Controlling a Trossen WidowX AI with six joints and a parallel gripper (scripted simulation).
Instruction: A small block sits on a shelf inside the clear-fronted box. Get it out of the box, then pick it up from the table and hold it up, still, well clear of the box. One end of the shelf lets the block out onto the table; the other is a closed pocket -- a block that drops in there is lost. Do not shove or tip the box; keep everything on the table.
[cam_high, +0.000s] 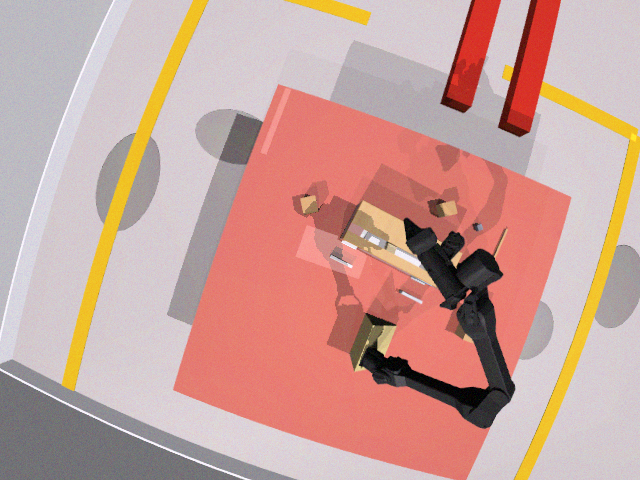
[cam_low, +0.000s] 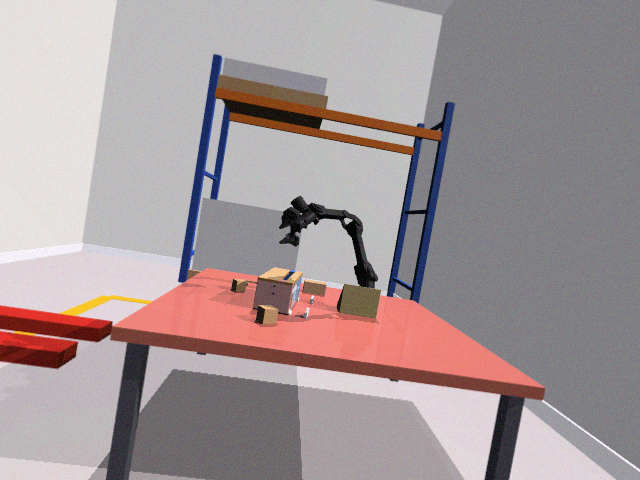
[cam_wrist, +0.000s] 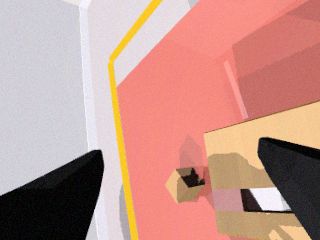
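Observation:
The box (cam_high: 369, 211) (cam_low: 271, 297) (cam_wrist: 280, 130) stands upright on the red table (cam_high: 258, 310) (cam_low: 413, 351) (cam_wrist: 150, 115). Its top is light wood with a long slot, and pale parts show inside. I cannot make out the small block on the shelf for certain; the arm covers the box's right part in the top view. My gripper (cam_high: 431, 232) (cam_low: 281, 234) (cam_wrist: 181, 152) is open and empty, high above the box. A small grey-blue cube (cam_high: 477, 226) lies on the table behind the box's right end.
Wooden cubes stand by the box's left end (cam_high: 309, 204) (cam_low: 267, 315) (cam_wrist: 177, 187) and behind it (cam_high: 447, 208) (cam_low: 238, 285). An olive bin (cam_high: 385, 338) (cam_low: 359, 301) stands in front, near the arm's base. Small white pieces (cam_high: 341, 259) (cam_high: 410, 296) stand before the box. A thin stick (cam_high: 500, 242) lies right.

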